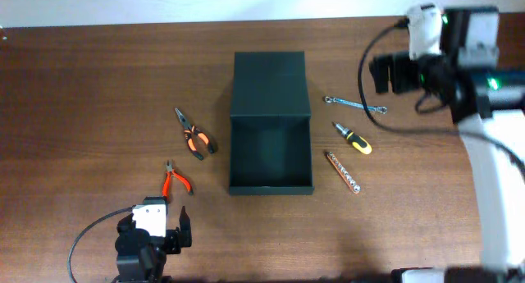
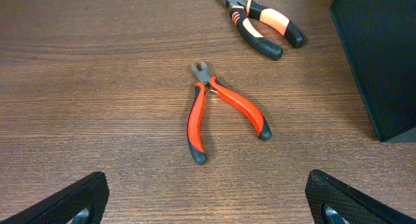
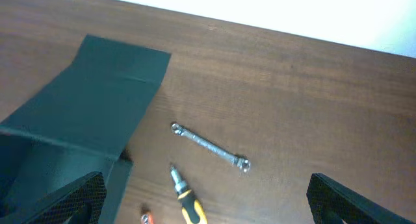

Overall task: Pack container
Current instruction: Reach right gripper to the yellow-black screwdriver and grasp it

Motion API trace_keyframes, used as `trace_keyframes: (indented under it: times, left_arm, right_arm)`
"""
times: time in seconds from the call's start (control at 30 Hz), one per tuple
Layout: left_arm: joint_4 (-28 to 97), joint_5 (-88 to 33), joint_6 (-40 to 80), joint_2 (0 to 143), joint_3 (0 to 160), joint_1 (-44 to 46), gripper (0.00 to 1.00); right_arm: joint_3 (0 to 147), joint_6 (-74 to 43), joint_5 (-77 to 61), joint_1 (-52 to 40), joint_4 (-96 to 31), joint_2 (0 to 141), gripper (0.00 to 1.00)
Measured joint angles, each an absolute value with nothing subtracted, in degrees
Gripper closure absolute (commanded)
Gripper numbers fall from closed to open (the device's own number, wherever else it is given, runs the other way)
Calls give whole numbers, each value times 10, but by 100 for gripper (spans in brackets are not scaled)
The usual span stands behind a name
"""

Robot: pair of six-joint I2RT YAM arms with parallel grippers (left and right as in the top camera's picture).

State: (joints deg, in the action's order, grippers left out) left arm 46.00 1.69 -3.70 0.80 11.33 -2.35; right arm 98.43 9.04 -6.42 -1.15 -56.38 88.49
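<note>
— Jaws on each arm: apart or together?

— Overhead alone won't settle it. Left gripper [image 1: 175, 224] sits by the front edge of the table [image 1: 82, 111], just short of the red pliers [image 1: 175, 181]. Right gripper [image 1: 381, 74] hangs at the far right, near the wrench [image 1: 354, 103]. Box [image 1: 271, 156] lies mid-table, open, with the lid [image 1: 269, 84] thrown back beyond it.

— Risks there?

— Orange pliers [image 1: 197, 137] lie near the box's left wall. Screwdriver [image 1: 353, 139] and bit strip [image 1: 342, 171] lie close on its right. A careless sweep could knock one tool into another, or shove the box. Bare wood at the left and front gives the left arm room.

— Left wrist?

— Jaws wide apart and empty, the fingers [image 2: 78, 201] framing the red pliers. The handles are splayed, so I'd guess a grip on one handle lets the tool swing or slip. The box stands to the right, and a low carry could clip its wall.

— Right wrist?

— Wide apart too, nothing held. The wrench is thin and flat on the wood, so it's likely to skid out of a pinch. The lid slopes up just left of it and the table's far edge is close behind, so room is tighter. The screwdriver lies just beside any approach and could get nudged.
</note>
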Motion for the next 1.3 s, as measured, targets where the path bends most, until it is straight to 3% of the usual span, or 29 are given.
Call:
trace_keyframes:
  times: [0.17, 0.83, 1.3]
  left_arm:
    - [460, 17, -37, 8, 113, -23, 1]
    - [460, 17, -37, 8, 113, -23, 1]
    - [460, 17, -37, 8, 113, -23, 1]
  right_arm:
    - [1005, 91, -60, -11, -555, 957, 1]
    - [1005, 166, -51, 1, -737, 1098, 1]
    - [851, 150, -52, 1, -628, 1135, 1]
